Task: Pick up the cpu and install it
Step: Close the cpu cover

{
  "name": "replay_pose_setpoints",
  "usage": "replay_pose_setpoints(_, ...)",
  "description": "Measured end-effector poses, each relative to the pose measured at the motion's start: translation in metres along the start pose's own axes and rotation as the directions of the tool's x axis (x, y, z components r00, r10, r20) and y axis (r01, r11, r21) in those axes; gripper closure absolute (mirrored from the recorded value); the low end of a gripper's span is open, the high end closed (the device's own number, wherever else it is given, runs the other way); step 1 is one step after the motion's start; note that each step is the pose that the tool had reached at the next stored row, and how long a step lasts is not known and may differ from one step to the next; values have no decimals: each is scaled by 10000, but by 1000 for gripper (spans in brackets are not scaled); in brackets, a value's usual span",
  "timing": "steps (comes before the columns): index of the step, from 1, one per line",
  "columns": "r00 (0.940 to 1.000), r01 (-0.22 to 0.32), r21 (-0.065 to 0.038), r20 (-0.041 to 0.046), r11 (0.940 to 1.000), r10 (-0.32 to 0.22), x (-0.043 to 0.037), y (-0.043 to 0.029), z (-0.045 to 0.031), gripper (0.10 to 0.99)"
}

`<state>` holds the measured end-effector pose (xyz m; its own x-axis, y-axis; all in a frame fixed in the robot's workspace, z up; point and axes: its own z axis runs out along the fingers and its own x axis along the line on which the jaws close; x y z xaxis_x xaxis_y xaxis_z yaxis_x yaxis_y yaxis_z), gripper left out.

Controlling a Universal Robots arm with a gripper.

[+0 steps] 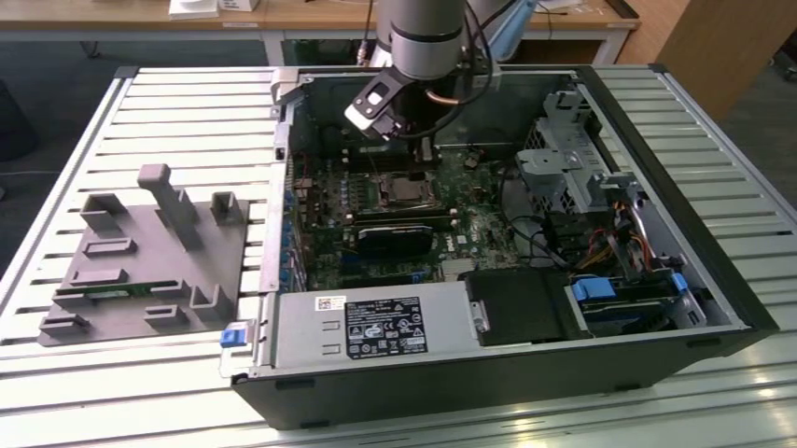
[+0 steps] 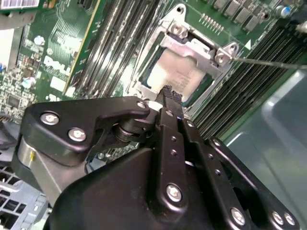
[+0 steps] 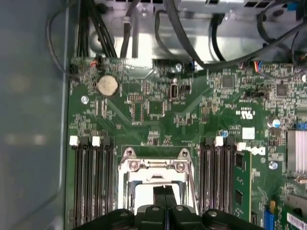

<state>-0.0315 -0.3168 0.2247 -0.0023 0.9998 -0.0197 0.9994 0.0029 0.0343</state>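
Slatted pale-metal surface (image 1: 162, 103) carries two items: an open desktop PC case (image 1: 498, 383), lying on its side w/ internals facing up, at centre and toward the exterior view's right; and a grey moulded fixture tray (image 1: 137, 252) w/ upright posts, flat on the slats just beside it, exterior view's left.

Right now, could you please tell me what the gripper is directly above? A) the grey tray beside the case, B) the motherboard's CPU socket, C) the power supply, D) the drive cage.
B: in the second wrist view the gripper hangs over the metal-framed socket where the cpu lies.
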Motion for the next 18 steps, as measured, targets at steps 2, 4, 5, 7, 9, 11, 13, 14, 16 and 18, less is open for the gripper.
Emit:
replay_pose_setpoints(2, 10000, -1, 1, 1, 10000, 1, 0, -43, 20, 980)
replay_pose_setpoints(4, 10000, -1, 2, 0, 10000, 1, 1, -86, 39, 980)
replay_pose_setpoints(5, 10000, -1, 5, 0, 10000, 1, 1, -103, 46, 980)
replay_pose_setpoints(7, 10000, -1, 10, 1, 10000, 1, 1, -127, 55, 980)
replay_pose_setpoints(9, 10000, -1, 11, 1, 10000, 1, 1, -131, 62, 980)
replay_pose_setpoints(11, 10000, 1, 11, 1, 10000, -1, 1, -131, 67, 980)
replay_pose_setpoints(13, 10000, -2, 11, 0, 10000, 2, 2, -139, 72, 980)
replay_pose_setpoints(14, 10000, -1, 10, 0, 10000, 1, 2, -144, 75, 980)
replay_pose_setpoints(16, 10000, -1, 10, 0, 10000, 1, 2, -171, 84, 980)
replay_pose_setpoints(18, 10000, 0, 10, 0, 10000, 0, 2, -195, 93, 980)
